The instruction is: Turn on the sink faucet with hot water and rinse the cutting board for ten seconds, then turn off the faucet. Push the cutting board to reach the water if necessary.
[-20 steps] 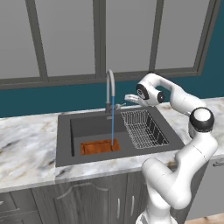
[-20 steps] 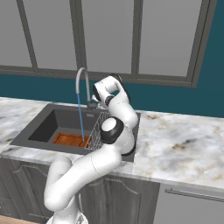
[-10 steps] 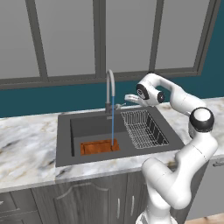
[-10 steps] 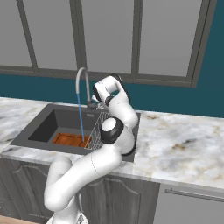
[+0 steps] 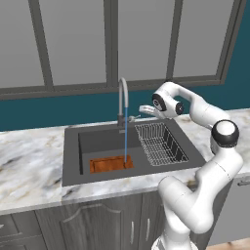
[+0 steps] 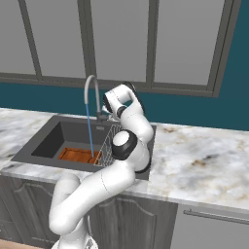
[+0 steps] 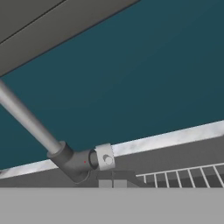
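Note:
The sink faucet [image 5: 121,95] stands behind the sink [image 5: 71,157], and the water [image 5: 125,138] falls from its spout in a thin blue stream. That stream lands on the right end of the cutting board [image 5: 111,164], which lies flat on the basin floor. My gripper [image 5: 143,109] is shut with nothing in it, just right of the faucet's base at the height of the side lever. In the hand view the lever [image 7: 105,157] juts from the dark faucet base [image 7: 72,165], right above my shut gripper [image 7: 111,183]. The right base view has the faucet [image 6: 89,90], water [image 6: 89,133] and board [image 6: 77,155].
A silver wire dish rack [image 5: 161,143] fills the right half of the sink, below my hand, and its wires [image 7: 188,175] show in the hand view. Marble counter [image 5: 29,166] runs on both sides. A teal wall and windows rise behind the faucet.

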